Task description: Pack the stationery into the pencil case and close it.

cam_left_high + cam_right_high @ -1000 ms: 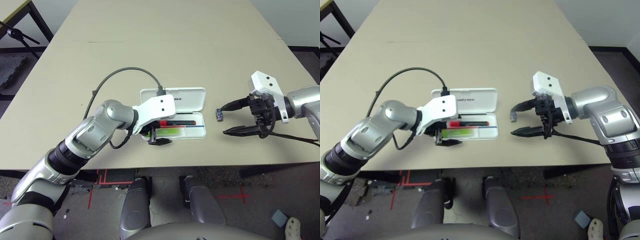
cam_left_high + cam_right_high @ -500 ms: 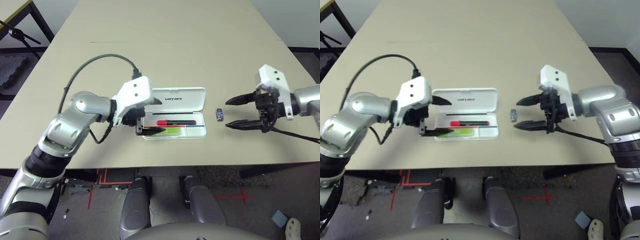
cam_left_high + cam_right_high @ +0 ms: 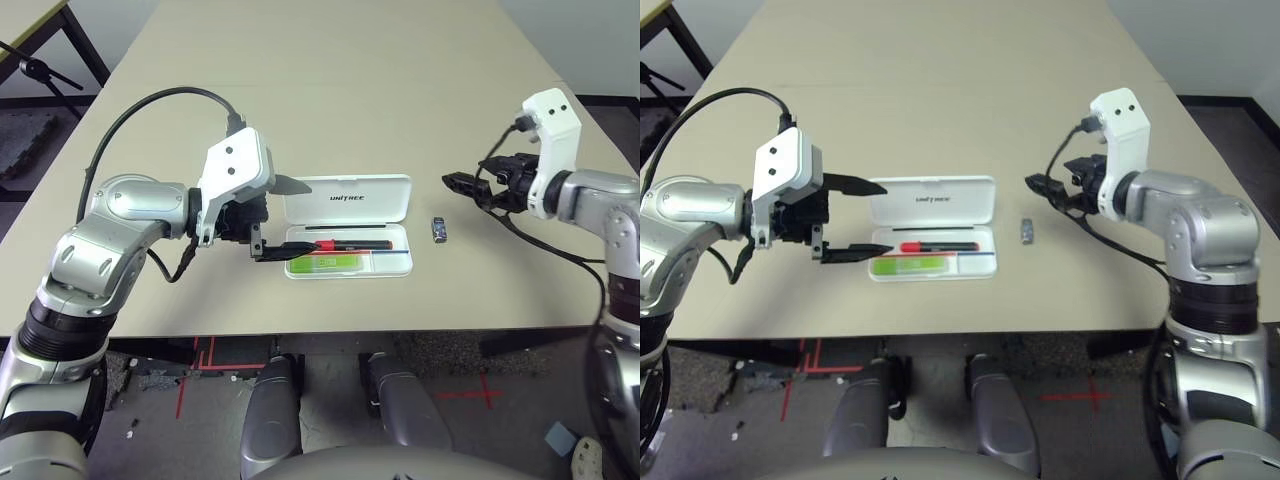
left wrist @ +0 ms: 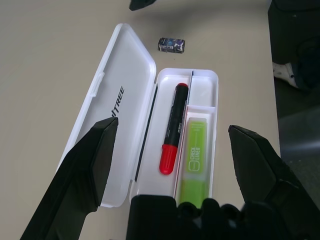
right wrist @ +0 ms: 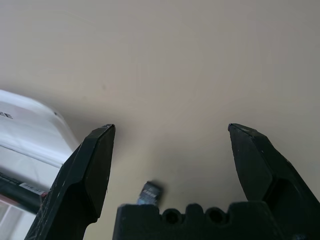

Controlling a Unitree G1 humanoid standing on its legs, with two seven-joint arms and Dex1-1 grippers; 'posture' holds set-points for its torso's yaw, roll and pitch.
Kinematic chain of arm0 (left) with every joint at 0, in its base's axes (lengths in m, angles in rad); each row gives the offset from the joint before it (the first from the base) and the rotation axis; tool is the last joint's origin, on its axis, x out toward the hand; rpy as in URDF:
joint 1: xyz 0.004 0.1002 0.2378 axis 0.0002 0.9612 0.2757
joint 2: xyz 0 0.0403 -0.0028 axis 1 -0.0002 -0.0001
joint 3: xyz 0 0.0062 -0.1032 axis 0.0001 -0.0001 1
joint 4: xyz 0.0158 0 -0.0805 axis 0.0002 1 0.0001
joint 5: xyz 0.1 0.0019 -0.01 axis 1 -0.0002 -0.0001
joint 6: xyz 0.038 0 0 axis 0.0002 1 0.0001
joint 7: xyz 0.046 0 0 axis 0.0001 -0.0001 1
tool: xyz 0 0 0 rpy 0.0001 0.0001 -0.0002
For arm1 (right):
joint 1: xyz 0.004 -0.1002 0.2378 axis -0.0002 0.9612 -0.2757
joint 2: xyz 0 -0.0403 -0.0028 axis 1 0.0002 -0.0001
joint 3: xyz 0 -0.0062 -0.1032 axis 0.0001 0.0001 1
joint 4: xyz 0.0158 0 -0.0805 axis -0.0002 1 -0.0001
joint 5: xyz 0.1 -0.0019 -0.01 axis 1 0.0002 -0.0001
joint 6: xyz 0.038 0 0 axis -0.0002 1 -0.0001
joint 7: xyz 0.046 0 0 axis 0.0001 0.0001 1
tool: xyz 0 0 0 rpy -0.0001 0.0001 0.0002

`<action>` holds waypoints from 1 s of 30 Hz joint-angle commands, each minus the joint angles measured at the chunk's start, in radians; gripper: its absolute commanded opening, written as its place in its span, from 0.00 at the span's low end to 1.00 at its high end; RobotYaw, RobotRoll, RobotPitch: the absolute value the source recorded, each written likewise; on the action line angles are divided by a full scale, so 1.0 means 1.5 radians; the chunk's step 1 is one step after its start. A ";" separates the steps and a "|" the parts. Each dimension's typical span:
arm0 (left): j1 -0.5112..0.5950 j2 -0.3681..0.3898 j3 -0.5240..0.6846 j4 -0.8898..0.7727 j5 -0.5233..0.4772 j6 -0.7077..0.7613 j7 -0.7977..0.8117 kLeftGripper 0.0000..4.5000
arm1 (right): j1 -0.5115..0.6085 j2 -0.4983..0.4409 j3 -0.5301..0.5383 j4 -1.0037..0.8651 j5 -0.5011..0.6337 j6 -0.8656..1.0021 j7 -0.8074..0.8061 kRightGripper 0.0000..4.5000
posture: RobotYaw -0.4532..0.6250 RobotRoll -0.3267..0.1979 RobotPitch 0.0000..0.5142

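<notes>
The white pencil case lies open on the table, its lid with the lettering flat behind the tray. In the tray rest the black marker with its red cap and the lime-green stick. The tiny dark sharpener-like piece sits on the table just right of the case. My left gripper hovers open at the case's left end, holding nothing. My right gripper is open and empty, raised to the right of and behind the dark piece.
The beige table stretches far behind the case, and its front edge runs close below the tray. A black tripod stands off the table's far left corner. The left arm's cable loops above the table.
My left gripper has risen out of the tray, leaving the green stick there. My right gripper has pulled away from the dark piece, farther back over the table, and turned.
</notes>
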 commanded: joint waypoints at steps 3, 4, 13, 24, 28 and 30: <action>-0.010 -0.001 -0.021 0.003 0.010 -0.013 -0.002 0.99 | 0.039 0.032 0.005 -0.043 0.004 0.059 -0.039 1.00 | 0.32 0.62 0.29; -0.010 -0.001 -0.022 0.003 0.011 -0.014 -0.001 0.99 | 0.047 0.035 0.009 -0.043 0.005 0.061 -0.040 1.00 | 0.32 0.62 0.29; 0.000 0.002 -0.027 -0.009 0.016 -0.013 0.006 0.99 | 0.090 0.028 0.074 -0.008 0.001 0.032 -0.035 1.00 | 0.34 0.62 0.30; 0.008 0.009 -0.021 -0.016 0.013 -0.009 0.006 1.00 | 0.096 0.026 0.092 0.010 0.004 0.023 -0.032 0.51 | 0.35 0.62 0.31; 0.006 0.010 -0.022 -0.014 0.013 -0.010 0.006 1.00 | 0.093 0.010 0.090 0.010 0.005 0.023 -0.025 0.16 | 0.34 0.62 0.32; 0.004 0.009 -0.023 -0.012 0.014 -0.011 0.005 1.00 | 0.087 -0.013 0.094 0.013 0.007 0.016 -0.009 0.06 | 0.34 0.62 0.32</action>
